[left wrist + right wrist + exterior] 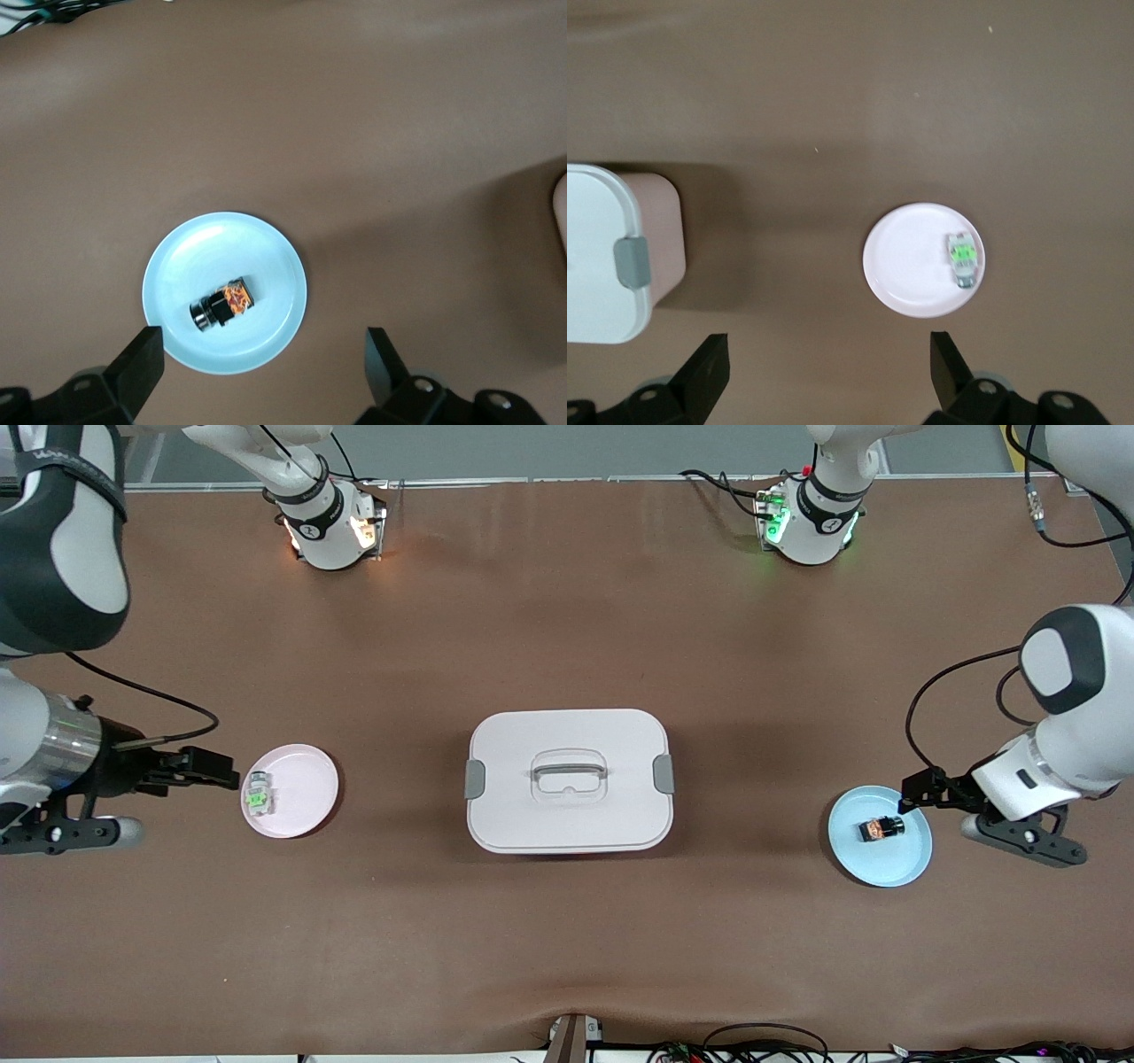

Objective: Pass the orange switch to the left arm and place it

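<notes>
The orange switch (881,829), tiny and black with an orange centre, lies on its side on a light blue plate (886,865) toward the left arm's end of the table. It also shows in the left wrist view (223,305). My left gripper (915,791) is open and empty above that plate's rim (263,336). The white box (532,819) with grey latches stands at the table's middle and shows in the right wrist view (598,266). My right gripper (226,771) is open and empty above the table beside a pink plate (306,788); in its own view the gripper (828,343) is over bare table.
A pale clear switch with a green centre (258,794) lies on the pink plate, also in the right wrist view (962,257). Cables run along the table's near edge (762,1045). The two arm bases (328,522) stand at the edge farthest from the front camera.
</notes>
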